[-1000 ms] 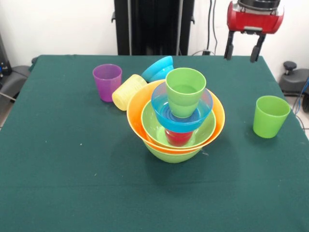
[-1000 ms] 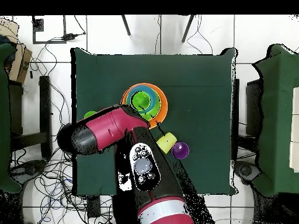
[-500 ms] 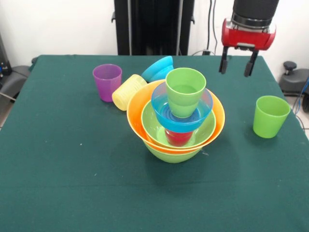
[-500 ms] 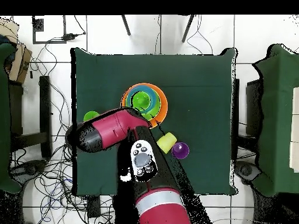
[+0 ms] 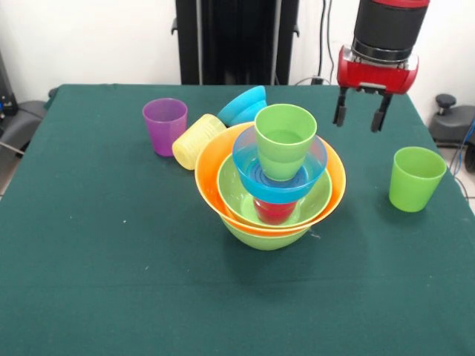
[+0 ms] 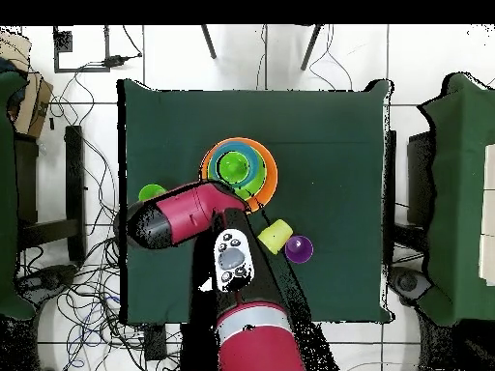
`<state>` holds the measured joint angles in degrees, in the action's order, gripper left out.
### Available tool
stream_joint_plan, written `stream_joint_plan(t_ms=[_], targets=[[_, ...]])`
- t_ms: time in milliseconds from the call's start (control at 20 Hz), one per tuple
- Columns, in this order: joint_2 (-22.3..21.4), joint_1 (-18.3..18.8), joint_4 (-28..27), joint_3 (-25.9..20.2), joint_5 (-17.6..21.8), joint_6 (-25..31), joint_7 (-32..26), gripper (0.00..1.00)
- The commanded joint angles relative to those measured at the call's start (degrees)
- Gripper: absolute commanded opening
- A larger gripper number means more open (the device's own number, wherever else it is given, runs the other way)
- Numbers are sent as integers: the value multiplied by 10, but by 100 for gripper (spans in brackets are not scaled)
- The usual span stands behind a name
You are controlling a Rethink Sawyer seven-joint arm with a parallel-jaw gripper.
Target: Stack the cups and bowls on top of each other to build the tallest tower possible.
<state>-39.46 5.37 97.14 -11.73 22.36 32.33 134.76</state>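
The tower [image 5: 271,189] stands mid-table: a lime green bowl, the large orange bowl [image 5: 211,167], a second lime green bowl, a red cup [image 5: 274,211], a blue bowl [image 5: 280,178] and a light green cup [image 5: 284,139] on top. It shows from above in the overhead view [image 6: 239,169]. My gripper [image 5: 361,117] hangs open and empty above the table, right of the tower and behind a lone light green cup [image 5: 415,178]. A purple cup [image 5: 165,125] stands upright; the yellow cup [image 5: 197,141] and a second blue bowl [image 5: 244,105] lie tipped behind the tower.
The black pedestal [image 5: 236,41] stands at the far table edge. The arm [image 6: 189,214] covers the near-left table part in the overhead view. The green table [image 5: 111,282] spreads in front of the tower.
My gripper has moved down and a little to the left, toward the table beside the tower. The cups and bowls have not moved.
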Motion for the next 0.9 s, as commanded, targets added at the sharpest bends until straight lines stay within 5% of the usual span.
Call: stream_joint_plan(t_ms=[50,900], targets=[[7,-34,-21,30,-34,-28,113,100],[63,-79,-75,72,-98,-53,93,100]])
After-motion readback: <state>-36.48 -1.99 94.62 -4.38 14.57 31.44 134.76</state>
